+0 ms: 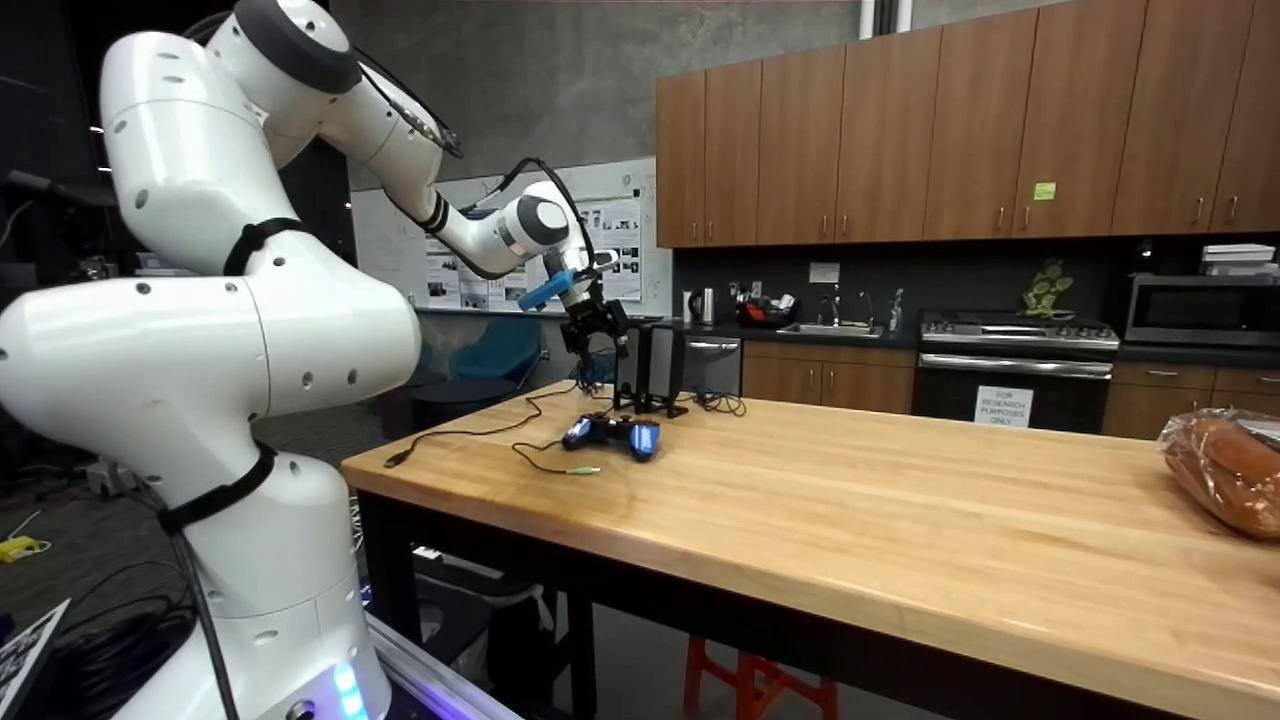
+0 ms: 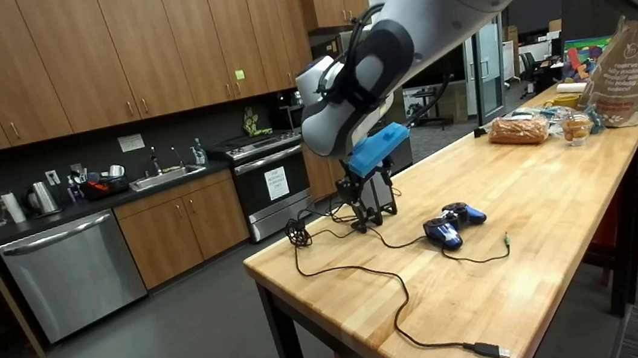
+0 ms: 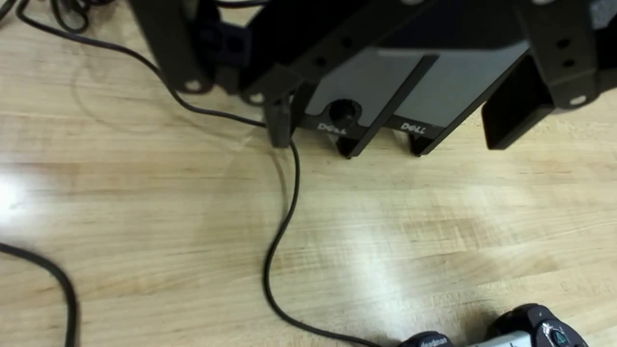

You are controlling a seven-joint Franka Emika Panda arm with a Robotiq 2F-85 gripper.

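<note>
Two Dell speakers (image 3: 366, 82), upright on the table (image 3: 168, 202), near my empty, wide-spread gripper (image 3: 397, 120); I judge each light, rigid and smooth-cased, best gripped across its sides, mid-height, clear of the one visible knob (image 3: 343, 112).

Glossy white arm (image 1: 320, 310), black straps (image 1: 218, 501), blue wrist block (image 2: 377, 149), black gripper (image 3: 396, 125)
</note>
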